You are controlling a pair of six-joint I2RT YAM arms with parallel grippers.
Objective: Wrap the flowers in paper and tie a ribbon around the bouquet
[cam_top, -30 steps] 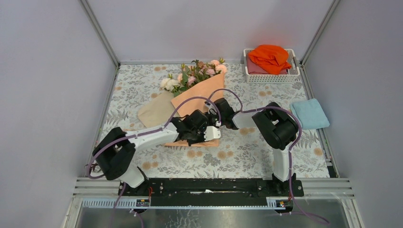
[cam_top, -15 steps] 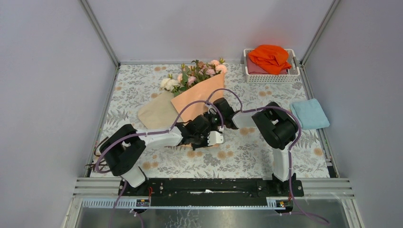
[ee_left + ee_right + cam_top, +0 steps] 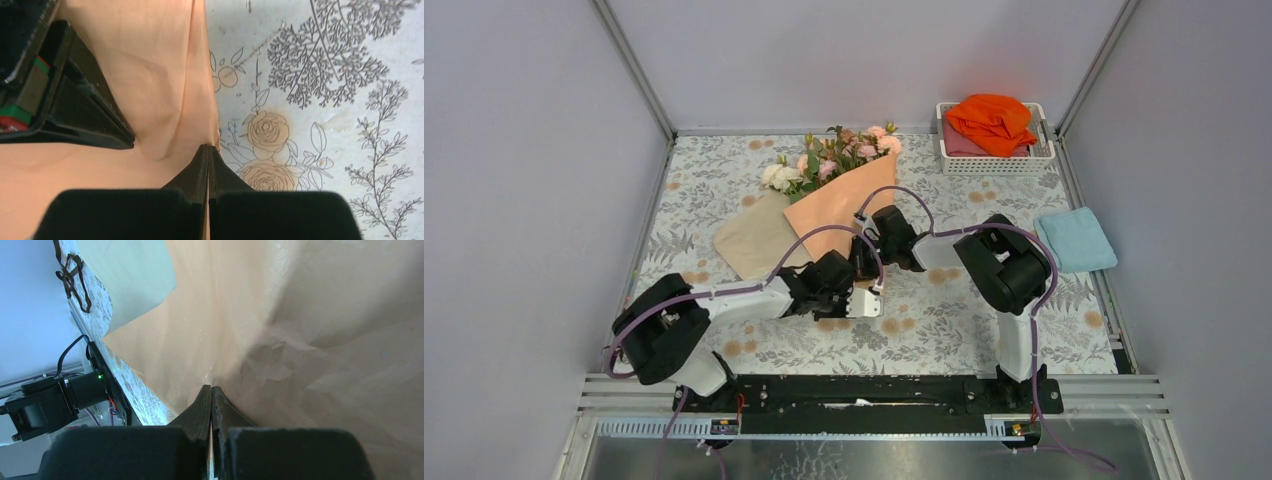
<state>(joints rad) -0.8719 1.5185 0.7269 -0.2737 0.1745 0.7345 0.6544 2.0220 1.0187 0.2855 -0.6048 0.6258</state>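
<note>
Left gripper [image 3: 207, 152] slides to the near edge of the paper [image 3: 839, 205], pinching it; right gripper [image 3: 211, 390] pinches it too. Flowers [image 3: 834, 155] lie half-wrapped, ribbon [image 3: 74, 277] untied.

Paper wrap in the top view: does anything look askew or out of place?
The paper has its pale flap spread flat to the left, not folded over the flowers, so the wrap looks half done. The ribbon lies in a loose tangle well clear of the paper, not around it.
</note>
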